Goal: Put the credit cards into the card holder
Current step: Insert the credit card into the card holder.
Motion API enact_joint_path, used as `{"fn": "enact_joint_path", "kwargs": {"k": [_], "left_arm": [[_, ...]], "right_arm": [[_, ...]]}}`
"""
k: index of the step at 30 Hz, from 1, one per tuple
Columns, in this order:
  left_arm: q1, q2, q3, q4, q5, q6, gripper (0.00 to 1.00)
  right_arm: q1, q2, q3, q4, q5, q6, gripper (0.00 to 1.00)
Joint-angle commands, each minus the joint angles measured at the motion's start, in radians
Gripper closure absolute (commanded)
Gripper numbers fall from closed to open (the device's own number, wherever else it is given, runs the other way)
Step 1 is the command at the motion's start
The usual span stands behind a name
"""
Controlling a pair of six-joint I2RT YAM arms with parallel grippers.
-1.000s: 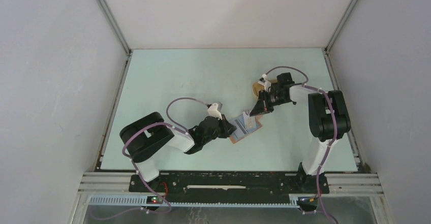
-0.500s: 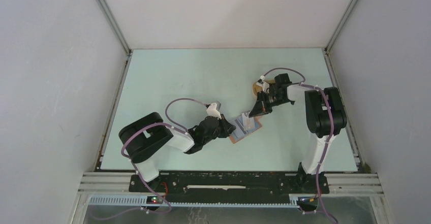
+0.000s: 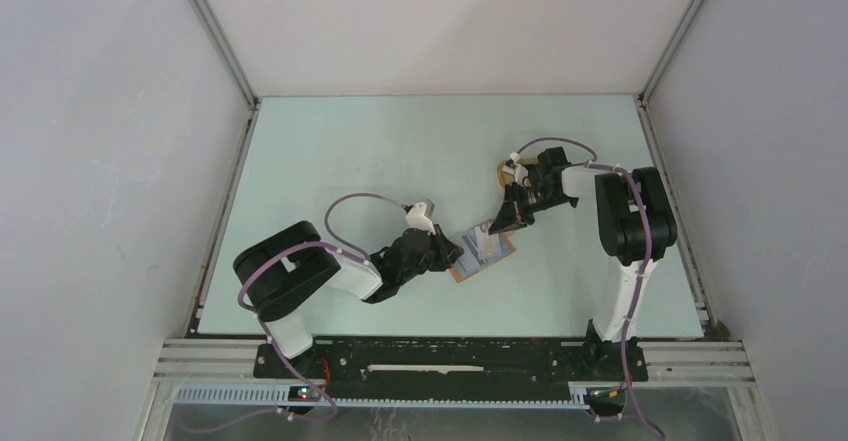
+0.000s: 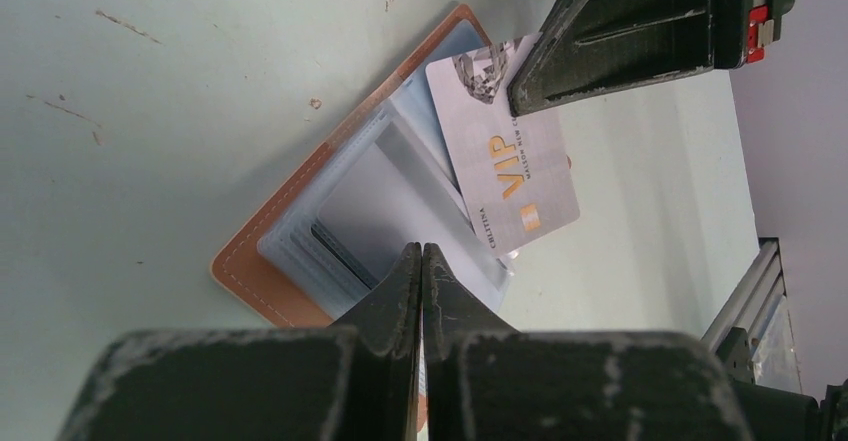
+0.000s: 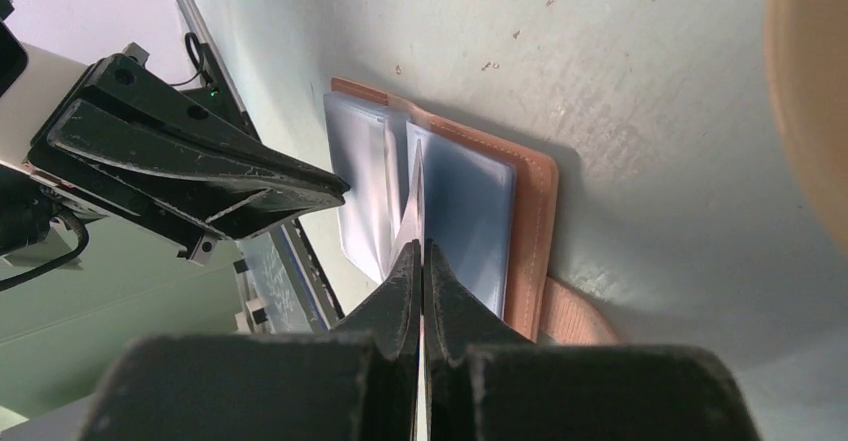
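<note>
Credit card marked VIP, pinched in the closed right gripper, points lengthwise at the open card holder lying just beyond its tips, whose near edge the closed left gripper nips.

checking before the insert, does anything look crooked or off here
The silver VIP card, pinched in the right gripper, sits slanted across the open card holder. One corner juts past the sleeves instead of lining up with a pocket. The left gripper appears to pinch a sleeve edge. Nothing looks damaged or spilled.
</note>
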Motion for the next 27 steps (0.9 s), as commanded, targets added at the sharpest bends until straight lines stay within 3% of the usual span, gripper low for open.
{"fn": "enact_joint_path", "kwargs": {"k": [1,27], "left_arm": [[0.001,-0.022,-0.005,-0.072,-0.045,-0.003,0.98],[0.001,-0.032,-0.013,-0.089,-0.080,-0.013,0.98]], "right_arm": [[0.014,0.027,0.025,-0.032,-0.015,-0.017,1.00],[0.042,0.027,0.011,-0.058,0.050,-0.010,1.00]]}}
